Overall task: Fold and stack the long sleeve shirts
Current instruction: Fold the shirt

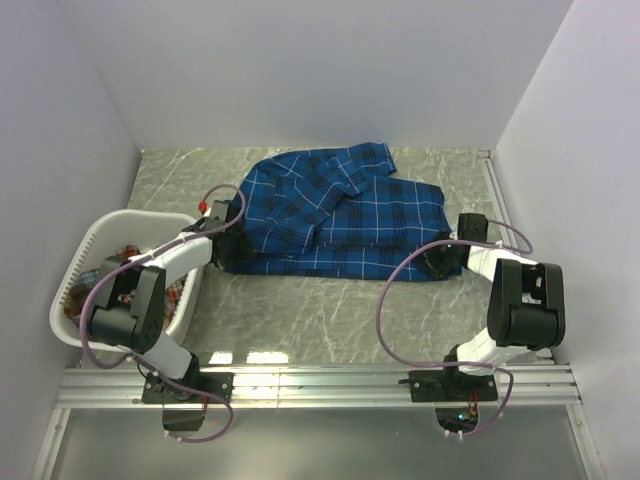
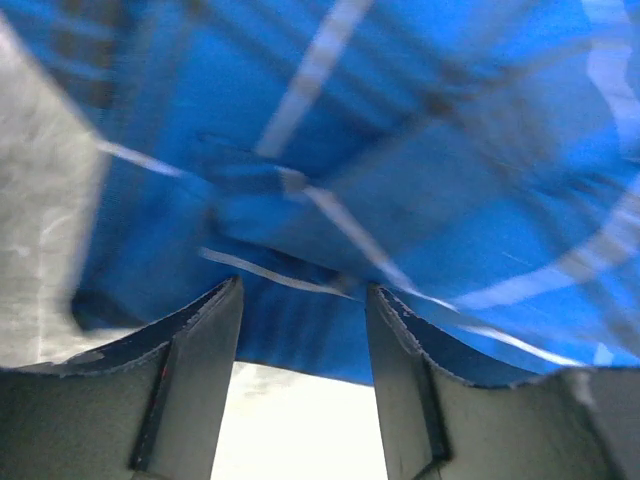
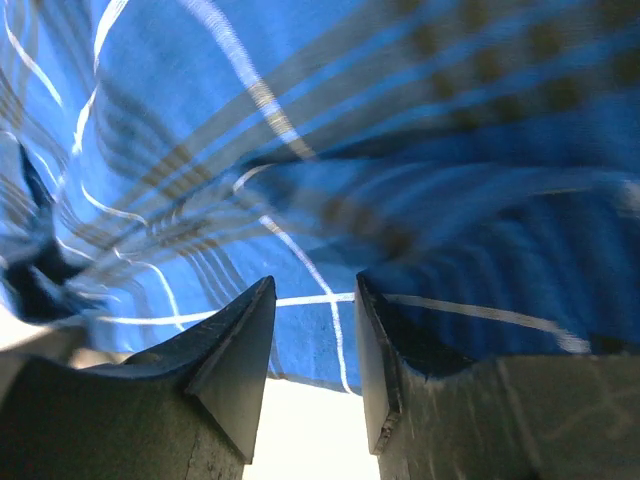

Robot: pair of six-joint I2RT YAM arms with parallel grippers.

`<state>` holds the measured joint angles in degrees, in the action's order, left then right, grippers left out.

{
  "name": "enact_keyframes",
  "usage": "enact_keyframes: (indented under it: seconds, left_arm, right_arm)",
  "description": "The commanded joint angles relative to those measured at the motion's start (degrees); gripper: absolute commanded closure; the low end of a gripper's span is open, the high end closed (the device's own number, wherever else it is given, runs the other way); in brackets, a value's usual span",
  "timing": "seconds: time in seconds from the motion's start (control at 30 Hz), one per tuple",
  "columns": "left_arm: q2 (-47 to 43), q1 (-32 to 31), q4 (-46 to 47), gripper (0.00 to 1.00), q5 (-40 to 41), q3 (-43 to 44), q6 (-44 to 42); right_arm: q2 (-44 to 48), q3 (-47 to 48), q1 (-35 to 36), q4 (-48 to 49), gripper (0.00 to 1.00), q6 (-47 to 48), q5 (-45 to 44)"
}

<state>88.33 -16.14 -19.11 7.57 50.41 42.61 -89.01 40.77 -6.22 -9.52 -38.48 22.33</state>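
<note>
A royal blue plaid long sleeve shirt (image 1: 335,215) lies partly folded on the grey marbled table. My left gripper (image 1: 228,252) sits at its near left edge and my right gripper (image 1: 432,262) at its near right corner. In the left wrist view the left gripper (image 2: 303,285) has its jaws apart, with the blue hem (image 2: 300,330) lying across the gap at the tips. The right gripper (image 3: 314,282) also stands open, its tips over the shirt's edge (image 3: 320,330). Some red-orange plaid cloth (image 1: 178,296) shows inside the basket.
A white plastic laundry basket (image 1: 130,216) stands at the left, close beside the left arm. White walls close off the left, back and right of the table. The aluminium rail (image 1: 320,385) carrying both arm bases runs along the near edge.
</note>
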Motion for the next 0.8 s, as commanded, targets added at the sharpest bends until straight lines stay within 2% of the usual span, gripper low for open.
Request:
enact_keyframes:
  seconds: [0.0, 0.17, 0.4, 0.63, 0.77]
  left_arm:
    - [1.40, 2.86, 0.13, 0.43, 0.60, -1.89, 2.74]
    - [1.40, 7.61, 0.66, 0.44, -0.54, -3.66, 2.83]
    - [2.02, 7.79, 0.92, 0.40, -2.82, -1.99, 1.78]
    - [-1.31, 7.79, 1.62, 0.26, -3.97, -0.84, 0.46]
    - [-2.73, 7.79, 5.48, 0.18, -5.19, -1.11, -1.82]
  right_arm:
    - [-0.63, -1.05, -3.70, 0.73, 0.55, -2.03, -1.76]
    - [-1.95, 0.44, -4.94, -1.29, 0.55, -2.48, -5.71]
    - [0.06, 3.87, -6.26, -5.77, 0.55, -2.30, -13.35]
    - [6.38, 7.30, -4.86, -8.85, 0.53, 1.56, -19.33]
    - [9.03, 7.57, -2.22, -9.12, 0.50, 3.84, -19.95]
